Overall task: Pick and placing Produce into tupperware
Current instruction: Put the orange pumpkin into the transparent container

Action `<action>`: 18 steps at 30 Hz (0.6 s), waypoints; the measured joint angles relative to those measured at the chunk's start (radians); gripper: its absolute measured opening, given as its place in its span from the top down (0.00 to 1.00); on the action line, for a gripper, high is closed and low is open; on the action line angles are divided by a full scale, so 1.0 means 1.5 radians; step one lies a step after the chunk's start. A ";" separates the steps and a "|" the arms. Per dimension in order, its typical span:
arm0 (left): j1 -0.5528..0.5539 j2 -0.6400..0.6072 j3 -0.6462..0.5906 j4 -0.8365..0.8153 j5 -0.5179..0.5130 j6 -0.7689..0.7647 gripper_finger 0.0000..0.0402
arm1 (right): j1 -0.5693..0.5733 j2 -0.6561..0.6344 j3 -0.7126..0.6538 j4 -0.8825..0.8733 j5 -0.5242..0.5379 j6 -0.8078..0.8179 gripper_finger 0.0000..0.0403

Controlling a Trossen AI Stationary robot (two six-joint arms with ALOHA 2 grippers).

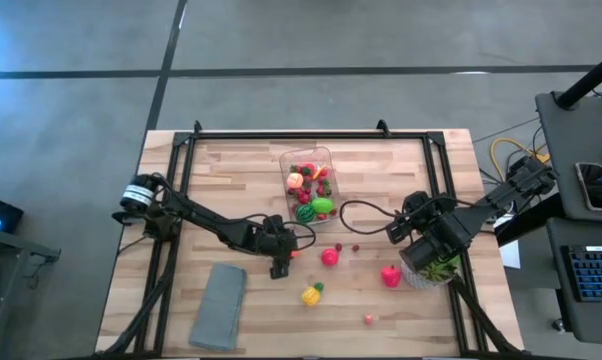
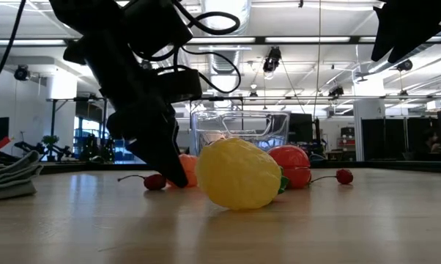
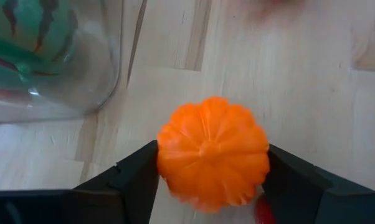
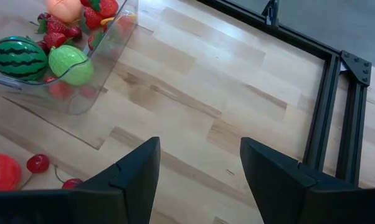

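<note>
An orange ribbed toy fruit (image 3: 212, 152) sits on the wood between the fingers of my left gripper (image 1: 284, 262), just near of the clear tupperware (image 1: 309, 185), which holds a toy watermelon, a green piece and several red ones. More produce lies loose: a red piece (image 1: 329, 257), a red one (image 1: 391, 276), a yellow pineapple (image 2: 239, 174) and cherries (image 2: 154, 181). My right gripper (image 4: 200, 180) hangs open above the table's right part, with nothing between its fingers. My left gripper has the orange fruit pinched between its two fingers, one on each of two opposite sides (image 3: 166, 168). The fingers (image 3: 287, 183) slant down at it from the table's left. The fruit (image 2: 187, 170) rests on the table, its ribbed top up.
A folded grey cloth (image 1: 219, 305) lies near the front left. A green plant in a white pot (image 1: 436, 268) stands under my right arm. A black frame (image 1: 311, 135) runs along the table's far edge and sides. A small pink piece (image 1: 369, 319) lies near the front edge.
</note>
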 joint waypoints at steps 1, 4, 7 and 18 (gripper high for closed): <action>0.000 -0.001 0.001 0.000 0.000 0.000 0.44 | 0.000 0.000 0.000 0.000 0.000 0.000 0.47; 0.000 -0.009 0.011 0.000 0.000 0.000 0.45 | 0.000 0.000 0.000 0.000 0.000 0.000 0.47; 0.000 -0.022 0.027 0.002 -0.005 0.000 0.43 | 0.000 0.000 0.001 0.000 0.000 0.000 0.47; 0.002 -0.114 0.094 0.003 -0.153 0.172 0.42 | 0.000 0.000 0.005 0.000 -0.002 0.001 0.47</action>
